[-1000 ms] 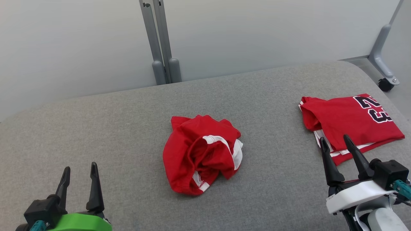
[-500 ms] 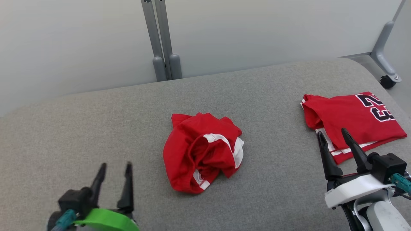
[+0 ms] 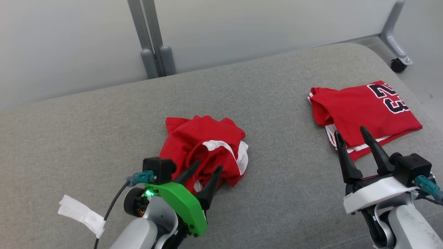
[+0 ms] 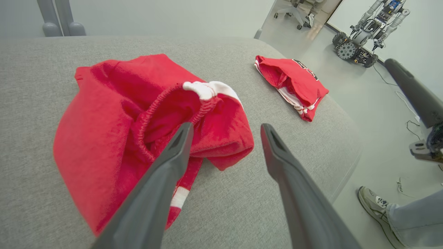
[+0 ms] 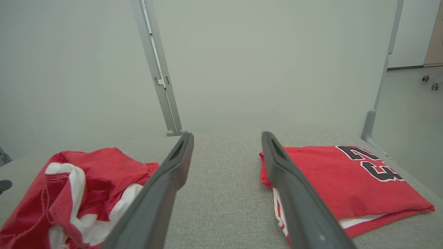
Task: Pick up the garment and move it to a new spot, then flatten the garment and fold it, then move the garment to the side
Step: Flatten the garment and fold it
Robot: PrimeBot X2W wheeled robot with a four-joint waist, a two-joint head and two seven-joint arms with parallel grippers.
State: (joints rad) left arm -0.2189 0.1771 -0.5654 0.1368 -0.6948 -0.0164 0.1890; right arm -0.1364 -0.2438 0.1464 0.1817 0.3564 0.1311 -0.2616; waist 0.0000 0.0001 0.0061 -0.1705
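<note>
The garment (image 3: 204, 145) is a crumpled red pair of shorts with white trim, lying in a heap mid-table. Its elastic waistband (image 4: 162, 103) gapes toward my left gripper (image 3: 208, 166), which is open at the heap's near edge. In the left wrist view one finger (image 4: 173, 155) lies over the waistband and the other (image 4: 283, 162) over bare grey cloth beside the heap. Whether the fingers touch the fabric I cannot tell. My right gripper (image 3: 350, 131) stands open and empty at the lower right, in front of a folded jersey, well apart from the shorts (image 5: 97, 173).
A folded red jersey (image 3: 367, 107) with a black "23" lies at the right end of the grey padded table (image 3: 86, 121). Grey posts (image 3: 152, 45) rise behind the far edge. A person's shoe (image 4: 375, 204) and another robot (image 4: 363, 41) stand off the right side.
My left gripper has swung right and forward from the lower left corner to the shorts' near edge. The camera has shifted too. The right gripper holds its place, and the shorts lie as before.
</note>
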